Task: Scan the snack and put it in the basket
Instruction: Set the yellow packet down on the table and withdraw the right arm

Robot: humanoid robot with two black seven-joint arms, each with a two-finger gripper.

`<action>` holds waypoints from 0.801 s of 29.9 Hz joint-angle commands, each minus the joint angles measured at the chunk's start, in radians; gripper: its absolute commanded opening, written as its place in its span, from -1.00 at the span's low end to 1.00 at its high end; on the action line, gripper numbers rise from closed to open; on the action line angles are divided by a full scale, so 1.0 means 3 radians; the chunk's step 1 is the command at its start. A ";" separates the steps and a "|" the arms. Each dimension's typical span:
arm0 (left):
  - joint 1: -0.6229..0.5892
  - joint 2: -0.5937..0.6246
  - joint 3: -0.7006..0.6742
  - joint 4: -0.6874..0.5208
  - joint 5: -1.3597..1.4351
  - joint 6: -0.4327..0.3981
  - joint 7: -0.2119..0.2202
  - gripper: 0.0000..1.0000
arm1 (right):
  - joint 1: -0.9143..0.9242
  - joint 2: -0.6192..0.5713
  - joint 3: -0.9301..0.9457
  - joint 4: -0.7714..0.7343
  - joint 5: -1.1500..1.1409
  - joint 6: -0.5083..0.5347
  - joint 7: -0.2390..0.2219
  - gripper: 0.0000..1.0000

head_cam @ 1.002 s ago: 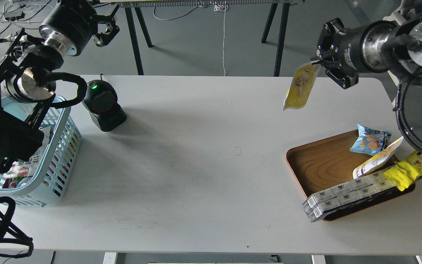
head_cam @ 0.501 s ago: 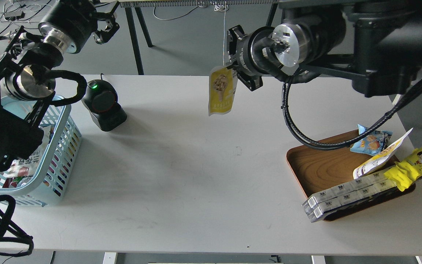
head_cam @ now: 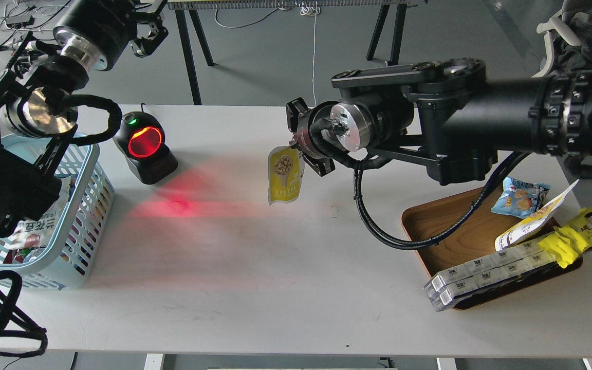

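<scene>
You've got a yellow snack with a round beige food picture, white top edge. Left of it, black scanner: window glowing red, green lamp on top, red wash on the white table. Farther left, light blue slotted basket. Right of the snack, brown wood-grain tray.

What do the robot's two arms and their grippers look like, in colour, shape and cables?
Both arms are black, built of thick round segments with bare silver metal discs at the joints. Black cables loop loosely outside them. The right gripper and the left gripper are black, with short angular fingers. No readable markings show.
</scene>
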 commanded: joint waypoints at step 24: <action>-0.0031 0.0308 -0.0015 -0.0030 0.0000 -0.0035 0.0009 1.00 | -0.0030 -0.0801 0.0556 0.0026 -0.0439 0.0163 0.0015 0.94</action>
